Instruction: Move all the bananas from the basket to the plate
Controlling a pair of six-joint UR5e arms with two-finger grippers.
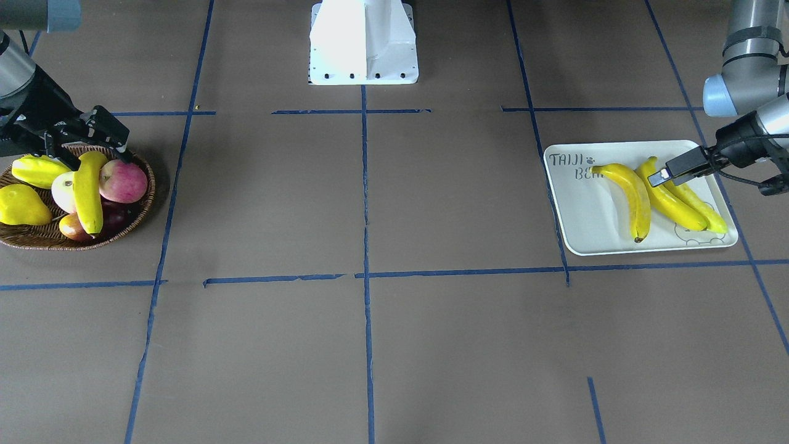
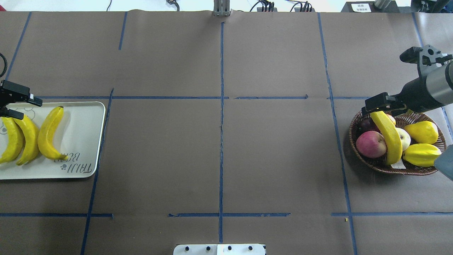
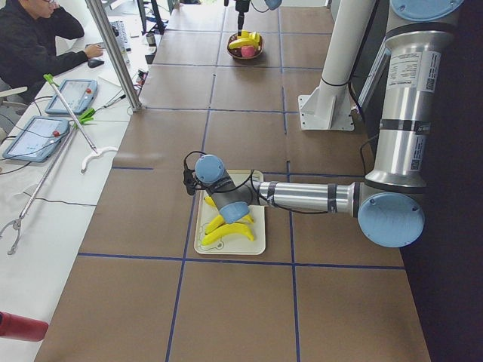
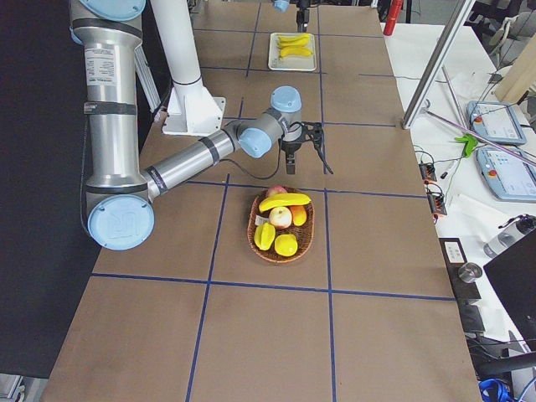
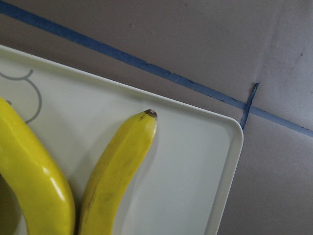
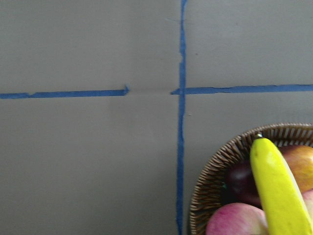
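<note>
Three bananas [image 1: 669, 197] lie side by side on the white plate [image 1: 592, 216], also in the overhead view [image 2: 28, 140]. The fourth banana [image 1: 88, 197] lies on top of the other fruit in the wicker basket [image 1: 37, 240]. My right gripper [image 1: 98, 159] is at that banana's far end, and its fingers look open on either side of the end. It shows in the overhead view [image 2: 383, 108] just above the banana [image 2: 389, 138]. My left gripper [image 2: 23, 107] hovers open and empty over the plate's [image 2: 81, 124] far edge.
The basket [image 2: 354, 124] also holds a red apple [image 2: 371, 144], a yellow pear-shaped fruit [image 2: 423, 131], a ridged yellow fruit [image 2: 421, 154] and darker fruit beneath. The white robot base [image 1: 363, 43] stands mid-table. Blue tape lines cross the brown table.
</note>
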